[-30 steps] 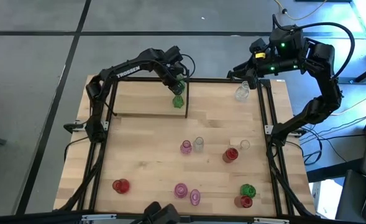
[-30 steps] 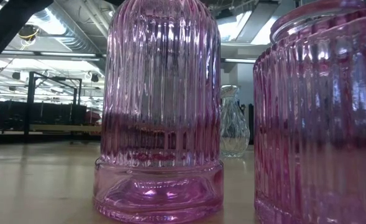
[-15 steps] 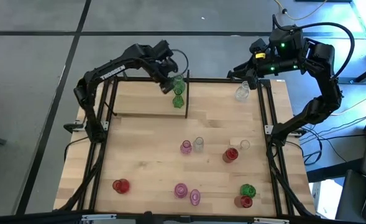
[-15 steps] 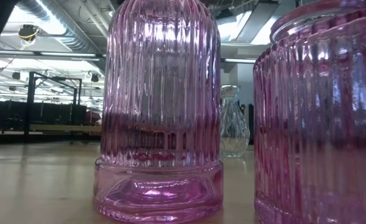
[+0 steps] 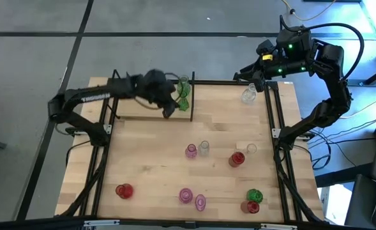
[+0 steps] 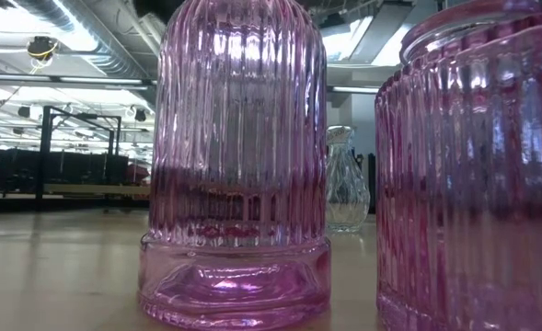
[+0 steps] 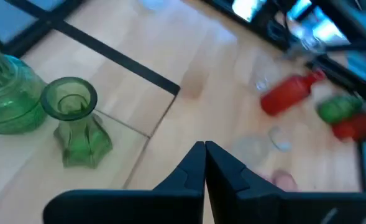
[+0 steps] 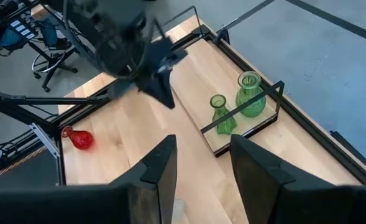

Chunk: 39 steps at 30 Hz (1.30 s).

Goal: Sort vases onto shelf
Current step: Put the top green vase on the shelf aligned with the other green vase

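where they stand upright, two green vases (image 7: pixel 71 127) look translucent.

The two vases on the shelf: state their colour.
Both vases on the shelf are green; the right wrist view shows this best.

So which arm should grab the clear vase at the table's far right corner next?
Probably the right: the right gripper hangs open beside the clear vase. The left gripper is shut, by the shelf.
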Each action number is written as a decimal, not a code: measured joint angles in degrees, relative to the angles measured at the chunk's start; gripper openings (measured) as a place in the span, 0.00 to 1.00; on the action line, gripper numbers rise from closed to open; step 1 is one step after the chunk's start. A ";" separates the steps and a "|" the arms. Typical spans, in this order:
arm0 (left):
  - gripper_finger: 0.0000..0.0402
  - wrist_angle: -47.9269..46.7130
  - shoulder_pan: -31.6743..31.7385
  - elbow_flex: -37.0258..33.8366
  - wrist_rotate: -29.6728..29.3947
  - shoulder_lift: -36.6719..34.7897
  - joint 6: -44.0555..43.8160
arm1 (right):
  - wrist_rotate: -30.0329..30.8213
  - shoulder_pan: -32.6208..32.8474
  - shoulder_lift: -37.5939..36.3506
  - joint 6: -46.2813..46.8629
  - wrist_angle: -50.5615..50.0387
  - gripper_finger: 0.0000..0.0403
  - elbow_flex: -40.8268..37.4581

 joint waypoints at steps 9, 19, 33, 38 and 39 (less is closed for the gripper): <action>0.00 28.85 -13.73 -19.33 -29.89 0.50 -7.40 | 2.99 0.00 0.00 -0.83 0.09 0.34 0.00; 0.00 44.53 -15.46 -26.61 -37.81 10.27 -15.45 | 2.87 0.00 0.11 -0.84 0.11 0.34 0.00; 0.00 49.92 -11.24 -26.48 -40.60 14.52 -18.20 | 2.39 0.00 0.11 -1.02 -3.21 0.34 0.00; 0.00 50.52 -8.23 -26.48 -36.15 14.52 -19.03 | 2.39 0.00 0.11 -2.31 -3.23 0.34 0.00; 0.00 50.52 -7.72 -26.48 -35.30 14.52 -18.96 | 2.37 0.00 0.11 -2.34 -3.23 0.34 0.00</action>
